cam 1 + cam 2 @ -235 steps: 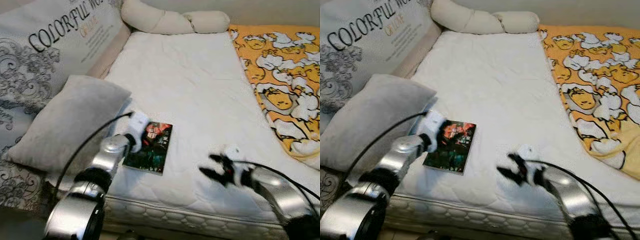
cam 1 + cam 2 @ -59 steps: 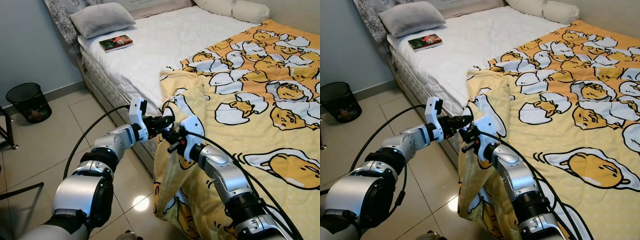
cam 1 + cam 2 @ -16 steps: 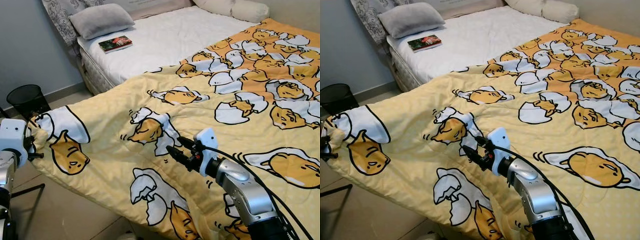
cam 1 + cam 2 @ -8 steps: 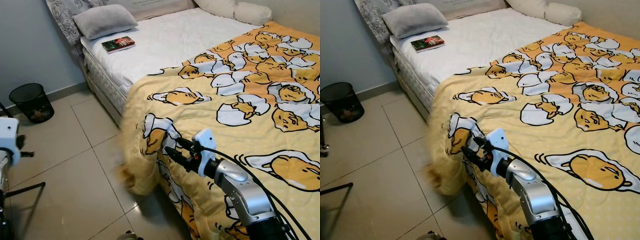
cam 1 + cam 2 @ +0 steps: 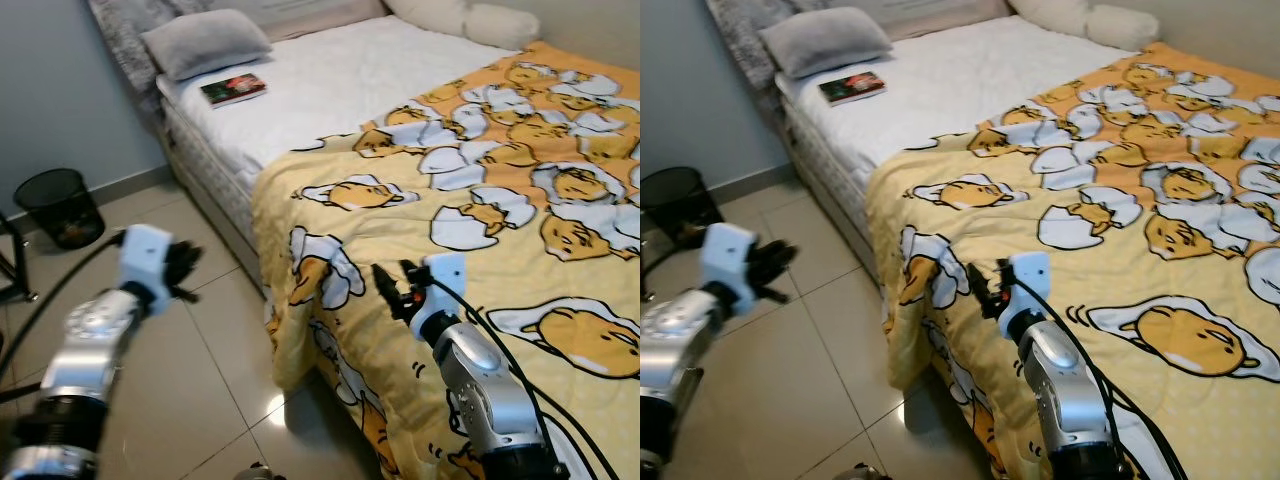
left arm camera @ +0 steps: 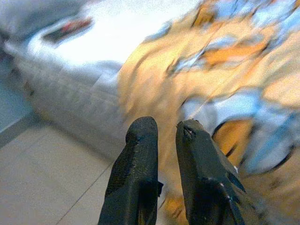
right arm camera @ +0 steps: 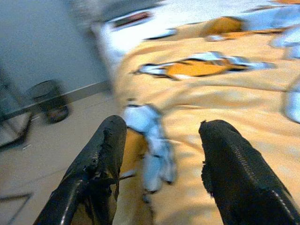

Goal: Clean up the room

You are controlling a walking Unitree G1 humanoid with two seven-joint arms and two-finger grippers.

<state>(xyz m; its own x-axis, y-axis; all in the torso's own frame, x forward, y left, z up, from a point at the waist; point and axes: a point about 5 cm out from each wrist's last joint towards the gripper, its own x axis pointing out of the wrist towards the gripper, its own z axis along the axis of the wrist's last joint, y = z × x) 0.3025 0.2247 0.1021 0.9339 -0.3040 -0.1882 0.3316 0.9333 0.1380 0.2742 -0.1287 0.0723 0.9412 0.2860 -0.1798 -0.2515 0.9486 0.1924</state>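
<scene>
1. Left eye view: wide bed (image 5: 330, 80) with a quilted white mattress, stitched in a soft diamond pattern, bare at the head end.
2. Over the foot end and the near side, a yellow blanket (image 5: 500, 190) printed with cartoon eggs in cracked white shells; soft, lightly creased, its edge hanging in folds down to the glossy beige floor tiles (image 5: 190, 400).
3. At the head, a plump grey pillow (image 5: 205, 40), rounded rectangle, matte fabric.
4. Beside the bed on the tiles, a round black mesh bin (image 5: 60, 205), tapering downward.
5. On the bare mattress just beside the pillow, a thin dark-covered book (image 5: 233, 89), flat.
6. Right gripper (image 7: 161, 140) above the blanket's draped edge; matte black fingers spread wide apart, nothing between them.
7. Left gripper (image 6: 161, 129) out over the floor, well apart from the blanket, pointing toward the bed; blunt black fingers nearly pressed together, a narrow slit between, holding nothing.
</scene>
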